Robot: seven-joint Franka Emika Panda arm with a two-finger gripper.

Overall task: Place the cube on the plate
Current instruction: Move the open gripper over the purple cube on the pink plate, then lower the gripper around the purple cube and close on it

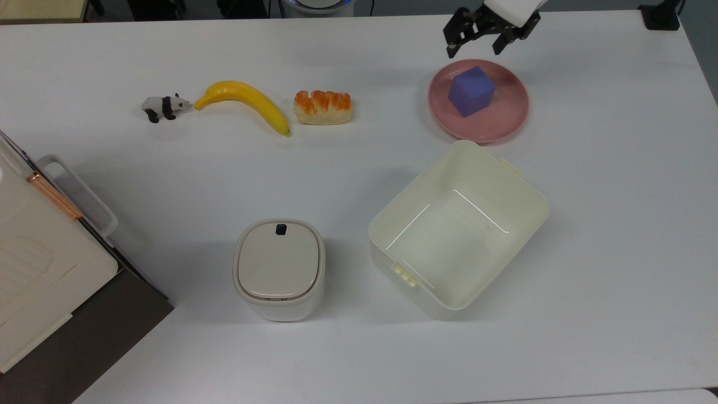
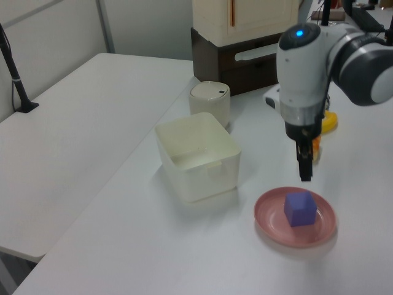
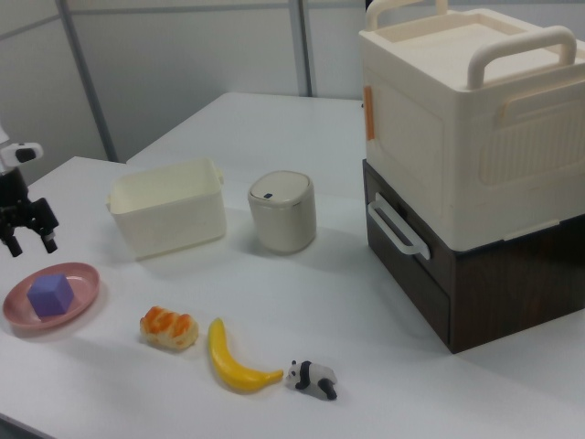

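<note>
white tables (image 2: 80, 117), grey partition walls (image 3: 183, 55)

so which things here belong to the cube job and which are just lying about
Job: cube, already sitting on the pink plate; gripper, open, just beyond the plate.

Lying about: panda, banana, bread, cream bin, lidded canister, drawer unit.

The white arm reaches in from the top view's upper right. Its wrist points down, and a blue light shows on the joint above in the left view. The gripper (image 1: 474, 47) (image 2: 304, 172) (image 3: 29, 242) hangs in the air with the two black fingers (image 1: 452, 49) spread apart and holding nothing.
</note>
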